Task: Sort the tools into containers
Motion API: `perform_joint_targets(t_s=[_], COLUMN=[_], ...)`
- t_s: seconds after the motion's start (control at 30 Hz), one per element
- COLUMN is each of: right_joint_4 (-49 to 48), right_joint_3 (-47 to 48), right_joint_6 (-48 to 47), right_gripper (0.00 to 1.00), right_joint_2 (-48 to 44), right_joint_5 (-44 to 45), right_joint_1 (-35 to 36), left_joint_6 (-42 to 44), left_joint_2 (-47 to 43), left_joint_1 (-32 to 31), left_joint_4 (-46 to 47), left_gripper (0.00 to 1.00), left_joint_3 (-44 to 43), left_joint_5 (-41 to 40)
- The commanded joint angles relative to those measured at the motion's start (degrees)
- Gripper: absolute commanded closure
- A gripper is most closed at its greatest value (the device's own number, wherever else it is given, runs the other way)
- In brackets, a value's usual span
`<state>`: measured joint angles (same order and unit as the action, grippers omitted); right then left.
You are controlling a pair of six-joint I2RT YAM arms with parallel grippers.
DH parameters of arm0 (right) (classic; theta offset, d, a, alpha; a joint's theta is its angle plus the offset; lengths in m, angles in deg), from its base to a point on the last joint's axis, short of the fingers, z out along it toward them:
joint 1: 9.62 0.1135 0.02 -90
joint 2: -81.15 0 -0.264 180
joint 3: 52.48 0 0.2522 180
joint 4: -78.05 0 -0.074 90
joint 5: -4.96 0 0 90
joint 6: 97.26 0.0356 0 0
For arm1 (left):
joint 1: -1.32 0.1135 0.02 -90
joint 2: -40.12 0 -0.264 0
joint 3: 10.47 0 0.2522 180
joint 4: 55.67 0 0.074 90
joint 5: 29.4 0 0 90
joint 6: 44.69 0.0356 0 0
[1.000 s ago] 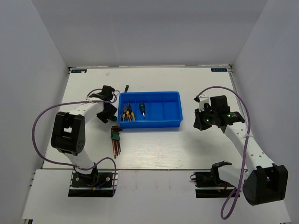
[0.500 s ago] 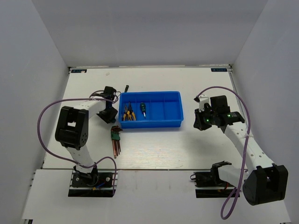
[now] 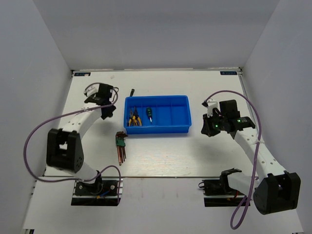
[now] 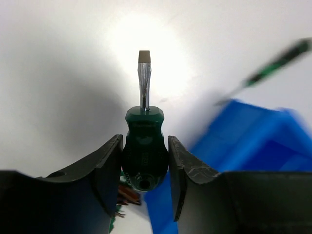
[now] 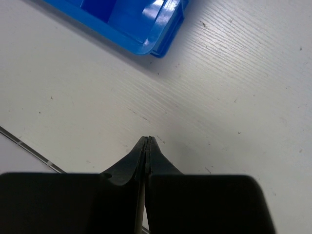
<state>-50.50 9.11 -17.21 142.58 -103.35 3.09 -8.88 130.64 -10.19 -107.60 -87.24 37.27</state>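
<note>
Grips the green-handled stubby screwdriver (image 4: 143, 148) by its handle in the left jaws, roughly half closed and pressed against both sides. Points the blade straight out ahead, long axis in line with the jaws. Hovers off the far left corner of the blue tray (image 3: 156, 130), its compartments lying to the right. Calls, probably, for a swing right and down, perhaps to the second compartment beside the other green-handled driver (image 3: 149, 114); pliers (image 3: 133, 118) fill the leftmost. Holds the right jaws pinched together on nothing, above the worktop (image 5: 234, 97) off the tray's right end.
</note>
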Motion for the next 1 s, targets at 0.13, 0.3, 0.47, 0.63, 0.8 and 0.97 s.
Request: perform_joint_targets(t_s=[0.13,0.3,0.47,0.63,0.8,0.97], right_joint_4=[1.51,1.51,1.42,1.16,1.59,1.77], right_joint_3=[-0.20,-0.02,-0.02,-0.02,0.15,0.24], right_joint_6=[-2.09,-2.26,-2.35,-2.35,-2.17,-2.17], right_gripper=[0.91,0.63,0.63,0.63,0.63,0.63], right_joint_2=[-0.61,0.09,0.36,1.06,1.24,1.15], right_joint_5=[-2.53,-2.00,-1.73,-1.38,-1.12,-1.29], right_joint_1=[-0.05,-0.23,-0.14,-0.23,-0.14,-0.14], left_joint_6=[26.65,34.50,36.62,37.85,38.37,38.37], left_joint_2=[-8.88,1.39,5.46,7.29,9.75,11.52], left_joint_1=[-1.24,-3.07,-4.75,-6.69,-8.53,-9.76], left_joint_4=[25.40,33.53,33.34,33.35,32.81,30.09], left_gripper=[1.00,1.00,1.00,1.00,0.97,0.56], left_joint_3=[1.02,-2.02,-4.24,-4.94,-4.94,-6.43], left_joint_5=[25.76,54.66,55.07,55.59,55.59,52.52])
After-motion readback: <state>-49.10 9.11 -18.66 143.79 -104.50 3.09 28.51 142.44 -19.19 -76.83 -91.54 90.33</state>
